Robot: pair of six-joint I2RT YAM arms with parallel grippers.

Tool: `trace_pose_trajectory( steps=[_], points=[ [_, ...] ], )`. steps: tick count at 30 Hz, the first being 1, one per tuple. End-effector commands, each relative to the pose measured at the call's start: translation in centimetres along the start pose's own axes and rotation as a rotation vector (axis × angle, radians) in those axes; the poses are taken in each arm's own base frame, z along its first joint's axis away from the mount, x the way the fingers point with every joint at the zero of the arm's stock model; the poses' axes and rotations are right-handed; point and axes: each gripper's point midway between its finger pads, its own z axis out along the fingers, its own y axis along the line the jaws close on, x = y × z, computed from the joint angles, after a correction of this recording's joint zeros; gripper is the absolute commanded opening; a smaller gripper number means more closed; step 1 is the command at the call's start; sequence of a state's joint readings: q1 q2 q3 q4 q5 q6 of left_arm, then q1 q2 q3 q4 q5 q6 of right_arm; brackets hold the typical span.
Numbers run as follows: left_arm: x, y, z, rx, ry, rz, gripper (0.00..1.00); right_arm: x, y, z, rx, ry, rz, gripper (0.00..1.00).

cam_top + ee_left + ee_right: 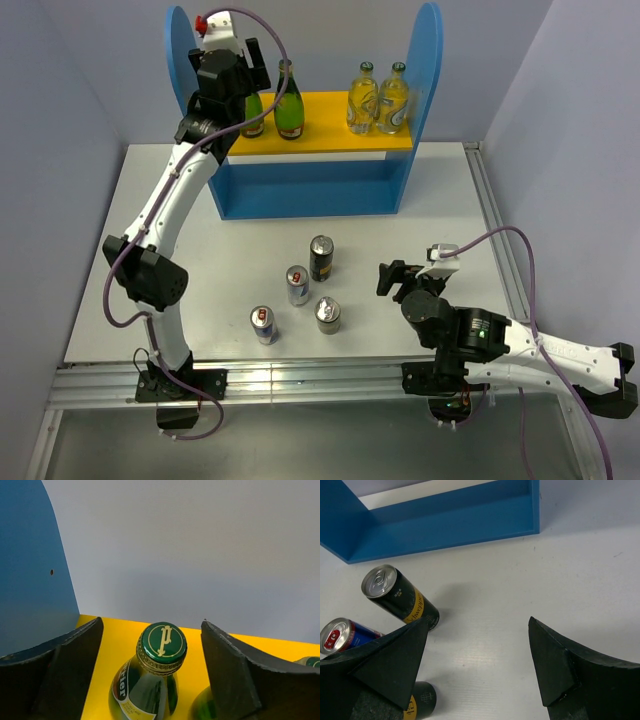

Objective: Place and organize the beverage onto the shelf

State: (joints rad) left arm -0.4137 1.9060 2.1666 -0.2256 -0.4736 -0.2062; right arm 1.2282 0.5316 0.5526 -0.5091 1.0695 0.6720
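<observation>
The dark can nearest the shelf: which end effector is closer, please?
Right. The right end effector is near the dark can; the left end effector is at the shelf.

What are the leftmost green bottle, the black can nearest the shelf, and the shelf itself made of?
The leftmost green bottle looks like glossy translucent glass, with a ribbed metal-looking cap. The black-gold can appears metal: shiny silver top with a pull tab. The blue shelf looks like matte coloured board, wood or plastic; I cannot tell which.

overhead view covers table [440,200]; left wrist close on shelf [30,580], right on cans [400,597].
</observation>
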Motion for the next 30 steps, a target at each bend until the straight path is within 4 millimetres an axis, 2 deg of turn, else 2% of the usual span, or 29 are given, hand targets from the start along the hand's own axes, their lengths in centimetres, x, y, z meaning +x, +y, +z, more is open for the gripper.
trace_pose_trajectory(
  steps=[1,7,8,10,11,12,13,14,16,17,19,21,22,23,24,25,26,27,28,29,30],
  points=[
    [-4.5,-0.2,-1.9,0.038,-0.092,-0.06,0.89,-0.6,0.0,0.1,0.013,-0.026,0.032,0.88],
    [-4.9,0.6,-3.1,0.02,-0.08,-0.058,0.96,-0.5,0.0,0.1,0.015,-0.025,0.028,0.88],
    [-5.9,0.9,-4.0,0.019,-0.097,-0.068,0.97,-0.4,0.0,0.1,0.015,-0.024,0.031,0.88],
    [-5.6,1.4,-4.8,0.007,-0.082,-0.064,0.99,-0.5,0.0,0.1,0.014,-0.026,0.031,0.88],
    [-6.6,1.7,-5.8,0.009,-0.095,-0.075,0.99,-0.5,0.0,0.1,0.014,-0.026,0.034,0.88],
    [-6.2,1.9,-6.1,0.01,-0.083,-0.071,0.99,-0.5,0.0,0.1,0.014,-0.025,0.033,0.88],
    [-6.9,2.2,-7.2,0.02,-0.087,-0.076,0.99,-0.5,0.0,0.1,0.014,-0.026,0.031,0.88],
    [-7.0,2.3,-7.7,0.026,-0.082,-0.078,0.99,-0.5,0.1,0.1,0.012,-0.025,0.032,0.88],
    [-5.8,2.6,-8.5,0.03,-0.039,-0.062,0.99,-0.5,0.1,0.1,0.013,-0.026,0.032,0.88],
    [-6.1,2.7,-9.5,0.046,-0.027,-0.059,0.99,-0.5,0.1,0.1,0.013,-0.026,0.032,0.88],
    [-5.5,2.4,-10.9,0.071,0.019,-0.052,0.99,-0.6,0.0,0.1,0.019,-0.027,0.033,0.88],
    [-3.6,2.4,-13.4,0.096,0.113,-0.057,0.99,-0.5,-0.1,0.1,0.022,-0.028,0.041,0.88],
    [-4.3,2.9,-15.6,0.106,0.109,-0.079,0.99,-0.6,-0.1,0.1,0.021,-0.029,0.042,0.88],
    [-1.0,3.3,-16.4,0.086,0.172,-0.077,0.99,-0.6,-0.1,0.1,0.021,-0.03,0.044,0.88],
    [0.0,2.8,-17.9,0.104,0.184,-0.084,0.99,-0.6,-0.1,0.0,0.018,-0.029,0.045,0.88],
    [-1.0,3.6,-20.5,0.114,0.149,-0.12,0.99,-0.5,0.0,0.0,0.015,-0.028,0.043,0.88],
    [3.2,3.9,-21.5,0.102,0.22,-0.112,0.99,-0.6,0.0,0.0,0.011,-0.027,0.043,0.88],
    [4.6,3.5,-23.2,0.109,0.237,-0.109,0.99,-0.5,0.0,0.0,0.01,-0.026,0.043,0.88],
    [4.5,4.2,-25.2,0.118,0.223,-0.144,0.99,-0.4,0.1,0.0,0.009,-0.023,0.038,0.88],
    [8.3,4.7,-26.2,0.09,0.287,-0.167,0.99,-0.4,0.2,0.0,0.003,-0.02,0.042,0.88],
    [9.8,4.1,-27.7,0.119,0.316,-0.182,0.98,-0.4,0.3,0.0,-0.002,-0.018,0.038,0.88]
  ],
)
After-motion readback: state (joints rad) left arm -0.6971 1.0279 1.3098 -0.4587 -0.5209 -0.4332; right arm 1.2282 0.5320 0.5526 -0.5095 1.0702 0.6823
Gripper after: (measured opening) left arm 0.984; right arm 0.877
